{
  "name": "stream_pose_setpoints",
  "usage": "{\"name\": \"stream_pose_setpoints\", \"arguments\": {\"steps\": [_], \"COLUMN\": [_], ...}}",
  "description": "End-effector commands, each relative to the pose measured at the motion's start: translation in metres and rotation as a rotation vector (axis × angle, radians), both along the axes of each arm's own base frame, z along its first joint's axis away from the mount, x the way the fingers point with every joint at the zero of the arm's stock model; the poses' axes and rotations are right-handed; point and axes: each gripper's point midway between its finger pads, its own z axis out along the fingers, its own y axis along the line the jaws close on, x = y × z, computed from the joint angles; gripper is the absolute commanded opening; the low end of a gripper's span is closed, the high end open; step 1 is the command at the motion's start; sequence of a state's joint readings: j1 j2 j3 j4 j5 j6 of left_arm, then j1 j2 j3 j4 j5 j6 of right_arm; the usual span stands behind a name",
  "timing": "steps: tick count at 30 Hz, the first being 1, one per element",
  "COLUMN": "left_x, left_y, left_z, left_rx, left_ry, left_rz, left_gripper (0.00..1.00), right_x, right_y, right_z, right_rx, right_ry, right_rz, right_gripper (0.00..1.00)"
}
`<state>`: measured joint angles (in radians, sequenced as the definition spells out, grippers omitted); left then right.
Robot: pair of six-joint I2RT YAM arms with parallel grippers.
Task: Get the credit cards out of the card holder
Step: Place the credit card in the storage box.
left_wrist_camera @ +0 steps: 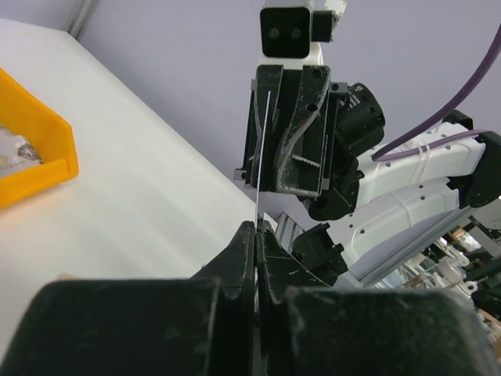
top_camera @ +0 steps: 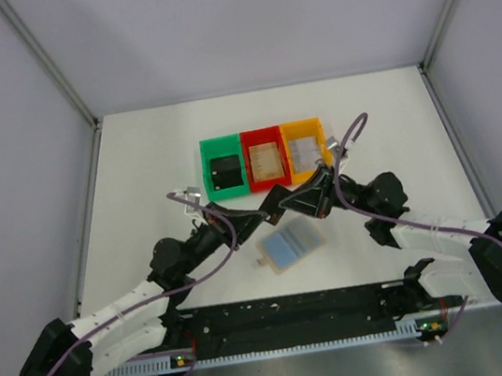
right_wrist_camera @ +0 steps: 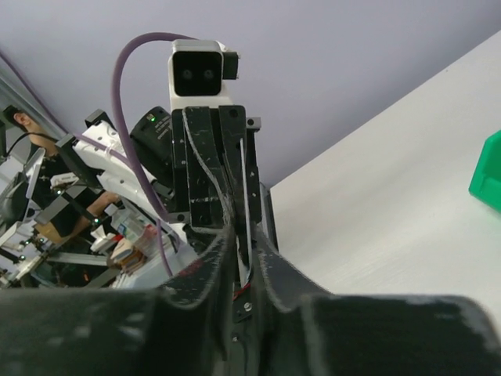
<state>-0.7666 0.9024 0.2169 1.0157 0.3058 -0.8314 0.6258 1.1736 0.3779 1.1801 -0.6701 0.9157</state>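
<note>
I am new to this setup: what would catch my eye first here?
In the middle, the left gripper and the right gripper meet tip to tip, the left shut on a thin card seen edge-on. Just nearer lies the open card holder, light blue inside; beyond stand a green bin, a red bin and an orange bin in a row.

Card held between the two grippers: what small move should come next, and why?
Probably the right gripper should open and draw back. Both grippers pinch the same thin card, seen edge-on, and the left gripper is shut on its end, so it can likely hold the card alone.
</note>
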Motion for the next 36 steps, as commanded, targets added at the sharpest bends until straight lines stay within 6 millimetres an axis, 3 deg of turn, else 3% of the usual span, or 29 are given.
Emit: {"name": "stream_pose_setpoints", "arguments": {"steps": [1, 3, 5, 10, 14, 17, 30, 36], "left_x": [0.018, 0.027, 0.037, 0.063, 0.08, 0.095, 0.184, 0.203], "left_y": [0.016, 0.021, 0.031, 0.071, 0.1, 0.109, 0.112, 0.104], "left_z": [0.021, 0.014, -0.002, -0.028, -0.056, -0.068, -0.072, -0.098], "left_rx": [0.008, 0.096, 0.228, 0.504, 0.742, 0.845, 1.068, 1.089], "left_ry": [-0.086, -0.081, -0.072, 0.0, 0.1, 0.176, 0.325, 0.406], "left_rz": [0.134, 0.185, 0.243, 0.346, 0.362, 0.313, 0.067, -0.048], "left_gripper": [0.0, 0.0, 0.0, 0.0, 0.0, 0.0, 0.0, 0.0], "right_x": [-0.006, 0.0, 0.008, 0.024, 0.033, 0.037, 0.034, 0.032], "right_y": [0.001, -0.002, -0.007, -0.022, -0.029, -0.036, -0.039, -0.039], "right_z": [-0.002, -0.008, -0.022, -0.053, -0.075, -0.086, -0.099, -0.1], "right_rx": [-0.01, -0.034, -0.078, -0.198, -0.321, -0.385, -0.409, -0.401], "right_ry": [-0.045, -0.036, -0.009, -0.002, -0.05, -0.073, -0.124, -0.134], "right_rz": [0.019, -0.008, -0.041, -0.109, -0.17, -0.207, -0.204, -0.2], "right_gripper": [0.23, 0.51, 0.72, 0.86, 0.9, 0.92, 0.92, 0.92]}}
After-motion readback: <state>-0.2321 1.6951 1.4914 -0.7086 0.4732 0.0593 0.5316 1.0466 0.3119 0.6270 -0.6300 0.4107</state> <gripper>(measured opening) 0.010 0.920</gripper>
